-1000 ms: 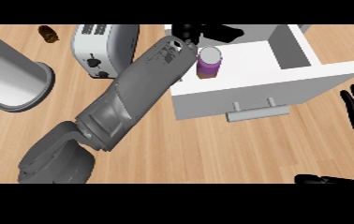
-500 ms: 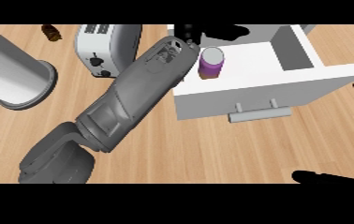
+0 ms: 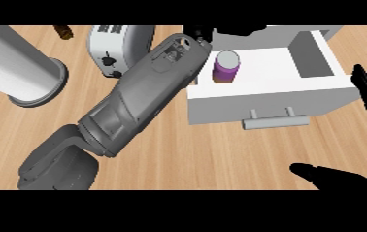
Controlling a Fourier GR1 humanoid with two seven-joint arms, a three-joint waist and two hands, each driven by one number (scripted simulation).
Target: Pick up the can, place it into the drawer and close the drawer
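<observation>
The purple can (image 3: 227, 67) with a pale lid stands upright inside the open white drawer (image 3: 315, 88), near its left wall. My left forearm slants up from the lower left. Its black hand (image 3: 219, 31) lies at the drawer's back edge just beyond the can, fingers stretched out and apart from it, partly cut off by the picture's top. My right hand (image 3: 326, 176) shows at the lower right corner, in front of the drawer and its handle (image 3: 276, 122), fingers relaxed and holding nothing. One more black fingertip (image 3: 359, 78) shows at the right edge beside the drawer.
A white toaster (image 3: 114, 46) stands left of the drawer, partly behind my left forearm. A large grey cylinder (image 3: 25, 75) fills the far left. A small brown object (image 3: 63, 31) lies at the back left. Bare wooden counter (image 3: 208, 158) stretches in front of the drawer.
My right hand has risen further into view at the lower right. The left hand stays off the can, which stands unmoved in the drawer.
</observation>
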